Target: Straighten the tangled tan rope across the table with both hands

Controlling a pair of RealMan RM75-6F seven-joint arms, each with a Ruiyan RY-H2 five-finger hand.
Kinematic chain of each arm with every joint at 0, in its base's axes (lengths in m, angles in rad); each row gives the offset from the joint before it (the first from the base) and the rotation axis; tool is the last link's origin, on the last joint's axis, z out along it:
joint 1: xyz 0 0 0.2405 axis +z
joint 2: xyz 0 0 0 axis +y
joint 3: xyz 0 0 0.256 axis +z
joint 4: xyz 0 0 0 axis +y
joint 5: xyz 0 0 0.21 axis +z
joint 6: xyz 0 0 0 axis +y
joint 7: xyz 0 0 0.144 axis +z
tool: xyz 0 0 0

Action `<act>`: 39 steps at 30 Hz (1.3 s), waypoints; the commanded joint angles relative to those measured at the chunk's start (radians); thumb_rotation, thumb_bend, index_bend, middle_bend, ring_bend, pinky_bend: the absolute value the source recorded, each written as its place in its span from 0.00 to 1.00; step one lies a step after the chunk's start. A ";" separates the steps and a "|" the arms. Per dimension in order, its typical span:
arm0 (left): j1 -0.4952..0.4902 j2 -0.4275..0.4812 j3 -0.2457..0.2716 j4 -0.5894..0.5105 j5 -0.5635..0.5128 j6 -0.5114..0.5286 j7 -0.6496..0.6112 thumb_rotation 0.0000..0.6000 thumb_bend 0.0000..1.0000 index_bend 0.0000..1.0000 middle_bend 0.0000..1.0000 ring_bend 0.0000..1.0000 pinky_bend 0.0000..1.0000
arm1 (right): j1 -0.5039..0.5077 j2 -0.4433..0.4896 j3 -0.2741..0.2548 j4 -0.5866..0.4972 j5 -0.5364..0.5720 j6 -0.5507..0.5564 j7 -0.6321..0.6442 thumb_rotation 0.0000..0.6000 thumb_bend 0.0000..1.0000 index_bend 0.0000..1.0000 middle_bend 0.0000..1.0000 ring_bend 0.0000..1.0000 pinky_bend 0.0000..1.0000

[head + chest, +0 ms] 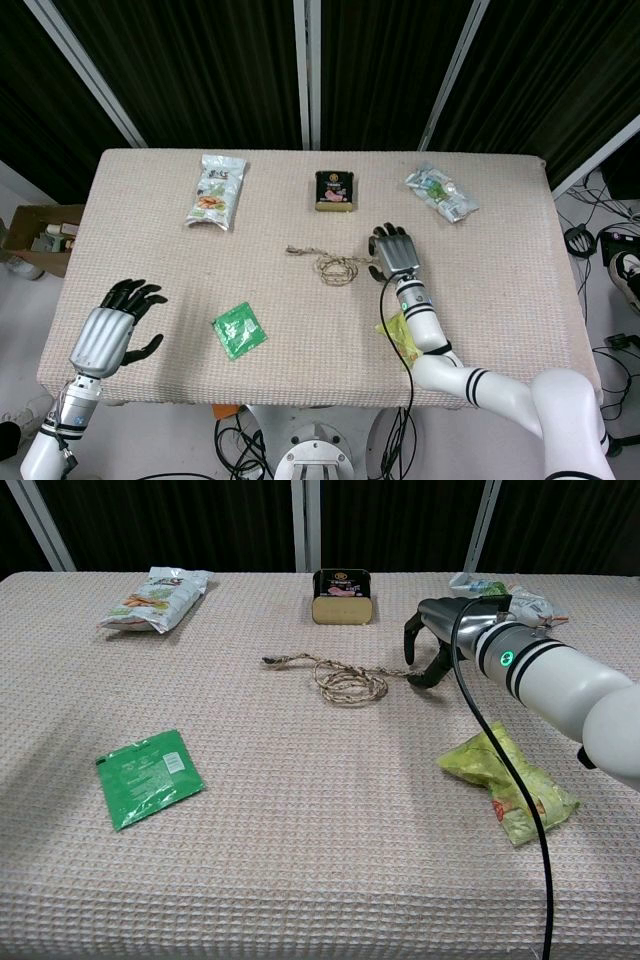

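Note:
The tan rope (338,266) (345,683) lies tangled in a small loose coil at the middle of the table, with a short tail running left to a knotted end. My right hand (395,252) (435,640) is at the rope's right end, palm down, fingers curved toward the cloth. Its fingertips (410,662) are right by the rope's end; I cannot tell whether they touch it. My left hand (115,325) rests at the table's near left corner, fingers spread and holding nothing, far from the rope. The chest view does not show it.
A white snack bag (216,190) (155,598), a dark tin (334,190) (343,596) and a clear packet (441,192) (500,590) line the far side. A green sachet (239,330) (148,776) lies near left. A yellow-green packet (397,335) (508,785) sits by my right forearm.

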 commanded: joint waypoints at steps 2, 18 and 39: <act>0.001 -0.002 0.001 0.005 -0.001 0.002 -0.005 1.00 0.26 0.31 0.22 0.14 0.15 | 0.005 -0.011 0.003 0.014 0.003 0.001 0.002 1.00 0.26 0.52 0.25 0.11 0.24; 0.004 -0.005 0.000 0.025 -0.007 0.007 -0.024 1.00 0.26 0.31 0.22 0.14 0.15 | 0.040 -0.048 0.013 0.078 0.035 -0.041 -0.019 1.00 0.32 0.56 0.26 0.11 0.24; -0.004 -0.010 -0.005 0.046 -0.007 0.001 -0.034 1.00 0.26 0.31 0.22 0.14 0.15 | 0.032 -0.040 0.000 0.078 -0.018 -0.008 0.007 1.00 0.46 0.67 0.30 0.16 0.27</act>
